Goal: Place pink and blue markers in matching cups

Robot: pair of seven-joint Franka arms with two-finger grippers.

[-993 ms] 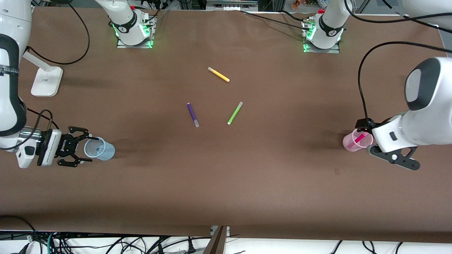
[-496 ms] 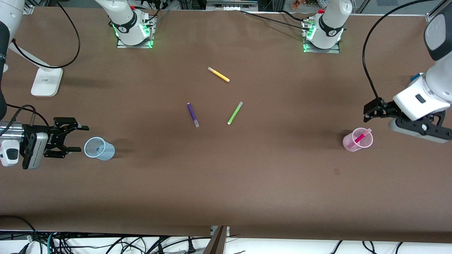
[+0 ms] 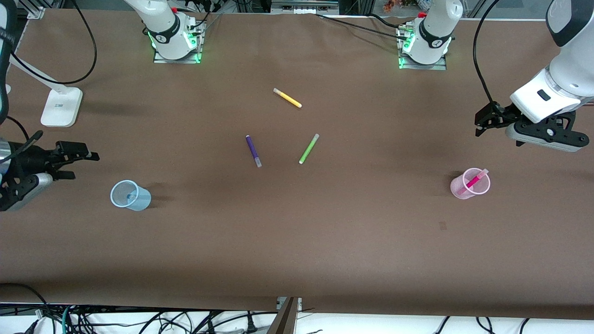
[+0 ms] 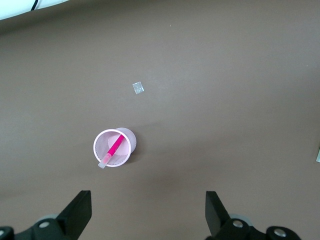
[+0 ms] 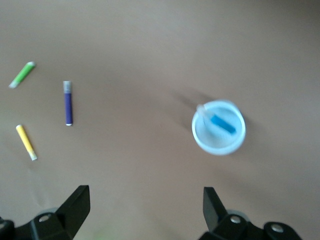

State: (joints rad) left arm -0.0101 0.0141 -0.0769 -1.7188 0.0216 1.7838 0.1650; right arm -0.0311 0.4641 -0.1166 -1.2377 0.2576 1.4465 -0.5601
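Markers look placed: the slim magenta-pink marker leans in the pale pink translucent cup under the empty, spread-fingered left gripper, the sky-blue marker in the pale blue cup by the equally open right gripper, so both should lift straight clear without nudging a rim.

Blue marker in blue cup; right hand spread above
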